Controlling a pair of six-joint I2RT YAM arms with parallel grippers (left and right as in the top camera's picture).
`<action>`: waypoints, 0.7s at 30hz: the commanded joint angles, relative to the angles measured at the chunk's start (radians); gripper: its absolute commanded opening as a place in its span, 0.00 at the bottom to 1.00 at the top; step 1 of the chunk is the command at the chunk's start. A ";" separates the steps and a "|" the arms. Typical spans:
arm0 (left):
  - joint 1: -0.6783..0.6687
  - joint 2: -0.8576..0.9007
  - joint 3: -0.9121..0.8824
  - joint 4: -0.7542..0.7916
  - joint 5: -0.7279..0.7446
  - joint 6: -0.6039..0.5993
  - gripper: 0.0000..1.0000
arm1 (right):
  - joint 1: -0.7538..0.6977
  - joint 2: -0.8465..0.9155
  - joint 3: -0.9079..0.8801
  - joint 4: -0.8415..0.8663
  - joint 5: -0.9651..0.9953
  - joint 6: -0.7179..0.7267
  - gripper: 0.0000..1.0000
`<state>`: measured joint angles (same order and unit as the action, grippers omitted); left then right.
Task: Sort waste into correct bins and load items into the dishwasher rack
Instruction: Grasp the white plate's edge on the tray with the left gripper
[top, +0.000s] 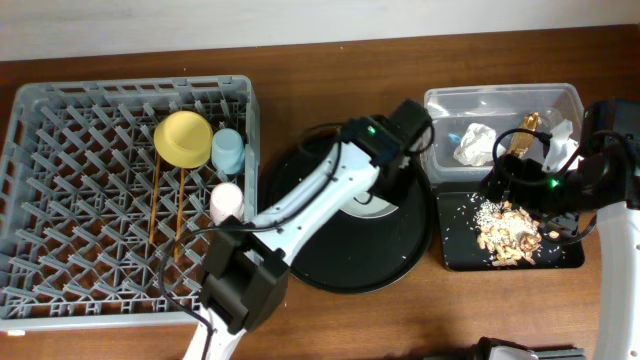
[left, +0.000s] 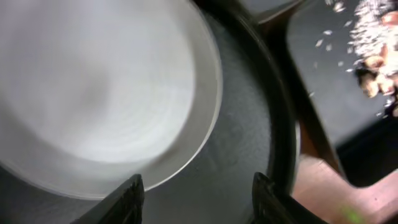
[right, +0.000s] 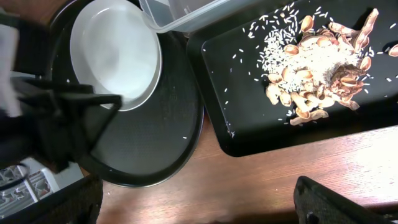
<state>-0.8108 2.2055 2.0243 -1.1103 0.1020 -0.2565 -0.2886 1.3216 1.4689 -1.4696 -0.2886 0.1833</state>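
Note:
The grey dishwasher rack (top: 60, 260) holds the yellow bowl (top: 185, 138), blue cup (top: 228, 150), pink cup (top: 227, 200) and two chopsticks (top: 155, 205). The pale plate (left: 93, 93) lies on the round black tray (left: 242, 124). My left gripper (left: 198, 200) hangs open just above the tray, at the plate's edge, holding nothing. The clear tub (top: 500, 105) contains tissue (top: 475, 145) and a gold wrapper (top: 525, 135). Food scraps (right: 317, 56) lie in the shallow black tray (right: 249, 124). My right gripper (right: 205, 205) stands wide open over the shallow tray, empty.
The round black tray (top: 365, 250) sits between the rack and the two bins. In the right wrist view the left arm (right: 43, 124) crosses over the plate (right: 115, 53). Brown table (top: 400, 320) shows in front of the trays.

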 joint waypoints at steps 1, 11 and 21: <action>-0.032 0.039 -0.067 0.073 -0.064 -0.013 0.17 | -0.006 0.001 0.001 0.000 0.010 -0.004 0.99; 0.035 0.169 -0.114 0.086 -0.163 -0.050 0.00 | -0.006 0.001 0.001 0.000 0.010 -0.004 0.99; 0.121 0.166 -0.114 -0.167 -0.153 -0.038 0.00 | -0.006 0.001 0.001 0.000 0.010 -0.003 0.99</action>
<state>-0.6930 2.3501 1.9213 -1.2110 -0.0383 -0.2966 -0.2886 1.3216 1.4681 -1.4693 -0.2886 0.1833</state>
